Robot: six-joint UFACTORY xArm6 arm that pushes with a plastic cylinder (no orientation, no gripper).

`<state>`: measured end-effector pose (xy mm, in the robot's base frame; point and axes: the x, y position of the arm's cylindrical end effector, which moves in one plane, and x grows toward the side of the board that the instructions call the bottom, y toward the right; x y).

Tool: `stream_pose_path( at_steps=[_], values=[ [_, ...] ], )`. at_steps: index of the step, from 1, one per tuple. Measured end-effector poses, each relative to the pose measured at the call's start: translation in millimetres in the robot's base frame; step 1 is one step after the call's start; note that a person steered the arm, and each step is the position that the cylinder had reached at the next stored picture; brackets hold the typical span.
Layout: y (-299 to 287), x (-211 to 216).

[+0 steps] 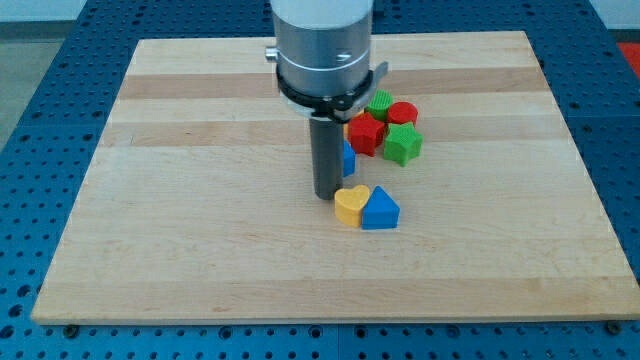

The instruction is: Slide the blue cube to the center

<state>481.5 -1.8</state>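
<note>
The blue cube point(348, 158) sits just right of the board's middle, mostly hidden behind the dark rod; only a thin blue sliver shows. My tip point(327, 196) rests on the board at the cube's left and slightly below it, apparently touching it. Just below and right of the tip lie a yellow heart point(349, 205) and a blue triangular block point(381, 209), side by side and touching.
A cluster lies right of the rod: a red star-like block point(366, 134), a green star-like block point(402, 144), a red cylinder point(402, 113) and a green block point(380, 102). The wooden board point(200, 230) lies on a blue perforated table.
</note>
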Motion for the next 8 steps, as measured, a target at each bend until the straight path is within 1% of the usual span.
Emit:
stream_pose_path(
  at_steps=[4, 8],
  values=[
    [5, -21],
    [2, -54]
  ],
)
